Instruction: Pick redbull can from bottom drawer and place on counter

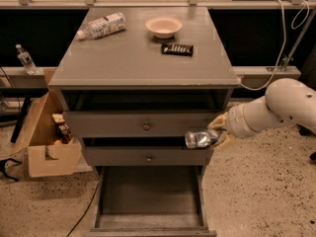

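The redbull can [198,138] is a small shiny silver can lying sideways in my gripper [213,134]. The gripper is shut on it, in front of the right end of the middle drawer, below the counter's edge. The white arm reaches in from the right. The bottom drawer [150,225] is pulled out at the foot of the cabinet and its tray shows nothing inside. The counter [133,58] is the grey cabinet top, above and to the left of the gripper.
On the counter lie a clear plastic water bottle [101,25] at the back left, a pale bowl [163,26] at the back middle and a flat black candy bar [177,49]. A cardboard box [42,137] stands on the floor to the left.
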Motion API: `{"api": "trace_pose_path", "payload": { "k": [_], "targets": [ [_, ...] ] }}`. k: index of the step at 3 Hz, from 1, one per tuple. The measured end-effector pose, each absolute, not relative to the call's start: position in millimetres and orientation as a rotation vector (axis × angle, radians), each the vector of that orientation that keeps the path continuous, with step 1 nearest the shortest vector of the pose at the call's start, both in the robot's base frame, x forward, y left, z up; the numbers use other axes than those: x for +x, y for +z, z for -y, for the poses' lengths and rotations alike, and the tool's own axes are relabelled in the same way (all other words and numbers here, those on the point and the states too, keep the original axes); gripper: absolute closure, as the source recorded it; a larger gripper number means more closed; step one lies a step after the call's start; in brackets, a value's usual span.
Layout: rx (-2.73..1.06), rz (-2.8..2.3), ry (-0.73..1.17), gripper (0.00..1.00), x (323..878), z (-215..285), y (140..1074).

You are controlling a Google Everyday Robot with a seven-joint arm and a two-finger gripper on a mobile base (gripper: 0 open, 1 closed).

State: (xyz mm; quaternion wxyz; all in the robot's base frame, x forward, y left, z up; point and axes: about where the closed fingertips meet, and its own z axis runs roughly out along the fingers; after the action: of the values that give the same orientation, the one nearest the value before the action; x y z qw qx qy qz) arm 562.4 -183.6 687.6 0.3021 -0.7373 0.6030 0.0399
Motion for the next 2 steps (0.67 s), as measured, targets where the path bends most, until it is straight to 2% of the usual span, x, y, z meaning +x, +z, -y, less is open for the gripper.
{"api": "trace_pose_path", "payload": {
  "k": [1,2],
  "targets": [
    [-1.962,-1.578,0.077,1.0,573,183,725],
    [-1.987,-1.55,-0.001,1.0,603,189,807]
  ]
}}
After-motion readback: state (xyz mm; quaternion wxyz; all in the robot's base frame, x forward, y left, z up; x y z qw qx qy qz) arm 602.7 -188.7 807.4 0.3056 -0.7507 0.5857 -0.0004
